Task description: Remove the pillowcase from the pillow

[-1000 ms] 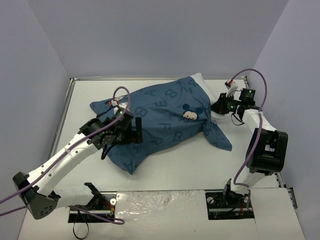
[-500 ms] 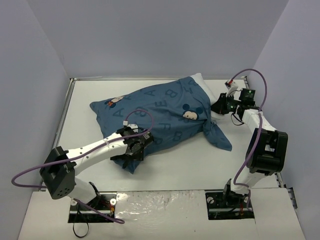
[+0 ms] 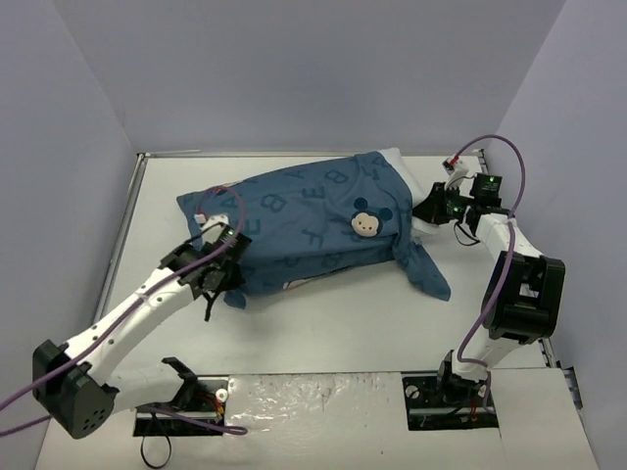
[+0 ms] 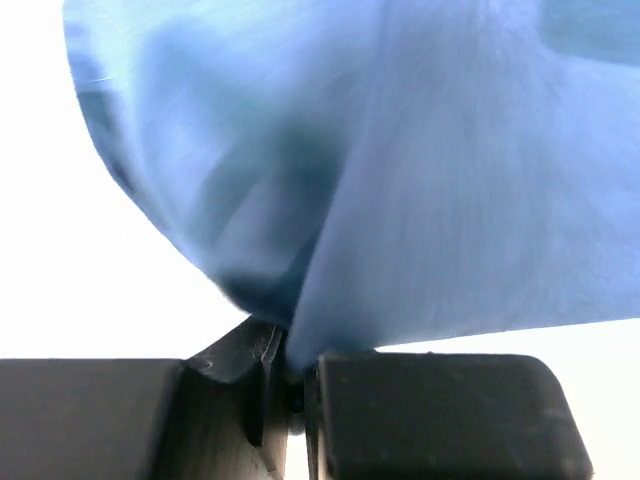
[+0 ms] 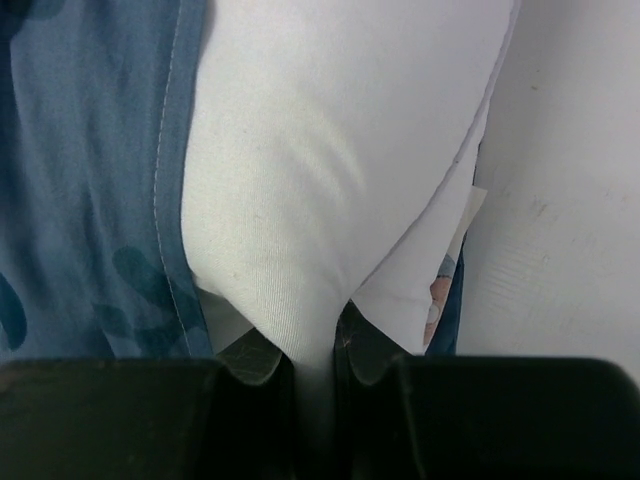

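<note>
White flat bench (image 3: 333, 323) w/ a thin metal rim at back and left side, closed in by plain pale lilac walls (image 3: 294, 69) on 3 sides. The large soft dark-blue pillowcase (image 3: 313, 220) w/ darker letters and a mouse face lies slanted across the bench centre. The plump white pillow (image 5: 320, 150) is inside it; only its end shows at the right. Left fingers (image 4: 420, 420) pinch the pillowcase's near-left corner. Right fingers (image 5: 480, 420) pinch a fold of the pillow end.

Most of the pillow (image 5: 320, 150) lies hidden inside the pillowcase (image 3: 304, 225); in the left wrist view the cloth is blurred and cut off.
</note>
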